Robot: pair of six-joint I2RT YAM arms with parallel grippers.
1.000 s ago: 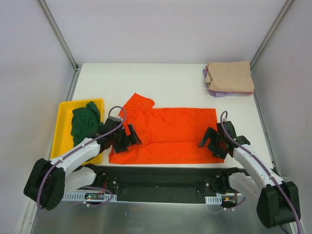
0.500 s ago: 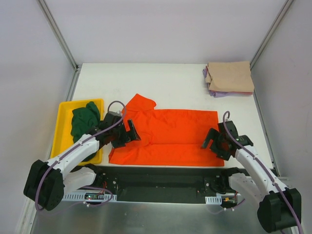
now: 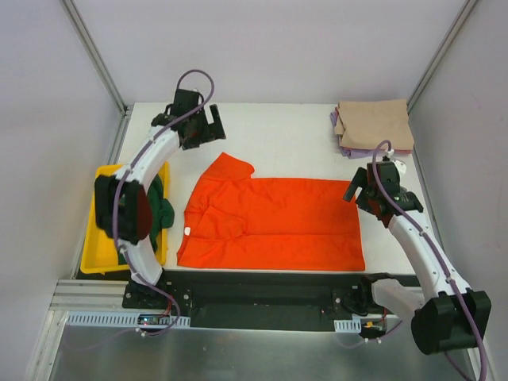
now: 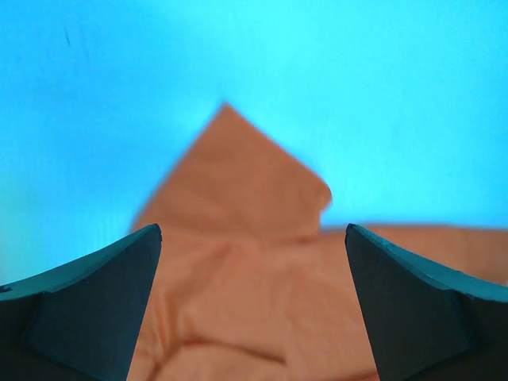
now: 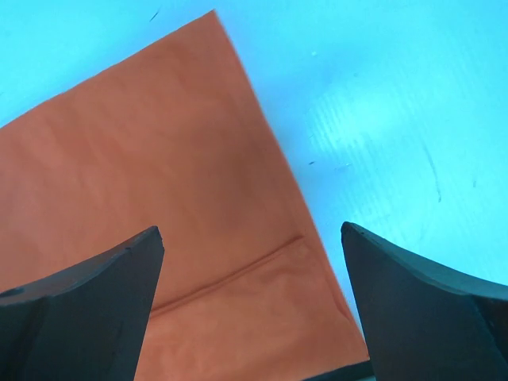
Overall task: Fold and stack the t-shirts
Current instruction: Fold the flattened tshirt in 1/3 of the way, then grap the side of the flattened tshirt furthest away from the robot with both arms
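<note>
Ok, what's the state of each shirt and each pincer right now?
orange-red t-shirt: spread flat, not held
dark green t-shirt: crumpled in yellow tray
tan t-shirt: folded, top of stack
pale purple t-shirt: underneath, mostly covered
left pincer: open, empty
right pincer: open, empty

Orange-red t-shirt [image 3: 274, 222]: we record soft matt cloth, lightly creased, with a stitched hem line showing in the right wrist view.
Dark green t-shirt [image 3: 163, 211]: we note matt cloth, crumpled.
Tan t-shirt [image 3: 375, 123] and pale purple t-shirt [image 3: 351, 150]: matt cloth, smooth where we can see it.
Yellow tray [image 3: 94, 246]: we take it for smooth plastic with a slight sheen.
Table [image 3: 294, 135]: white, smooth, matt.
Left gripper [image 4: 252, 230] and right gripper [image 5: 251, 228]: we log dark matt fingers, plastic by the look.
Arm shells [image 3: 421, 246]: glossy white.
Near base plate [image 3: 254, 353]: brushed grey metal.
</note>
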